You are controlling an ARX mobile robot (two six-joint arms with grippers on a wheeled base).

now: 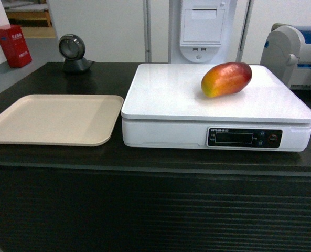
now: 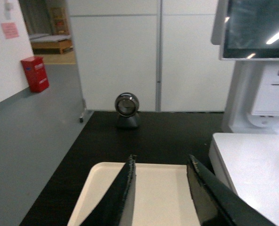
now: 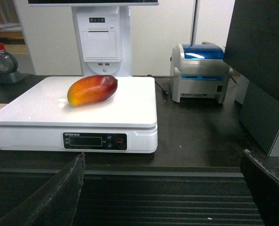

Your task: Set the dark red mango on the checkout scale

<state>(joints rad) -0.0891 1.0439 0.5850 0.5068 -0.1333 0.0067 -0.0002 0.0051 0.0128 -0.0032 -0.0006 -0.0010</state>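
Head view showed the dark red mango lying on the scale, placement apparently finished, while the left gripper hung partly closed and the right gripper spread, both empty, needing only retreat.

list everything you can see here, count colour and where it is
mango: 1, dark red fading to orange-yellow, lying on the scale top, right of centre
scale: 1, white with black display panel, on the counter
counter: 1, black top, ribbed dark front
tray: 1, beige, left of the scale
scanner: 1, black round, back left of the counter
box: 1, red, by the far left wall
printer: 1, grey and blue, right of the scale
left gripper: partly closed, before the tray
right gripper: open, before the counter front
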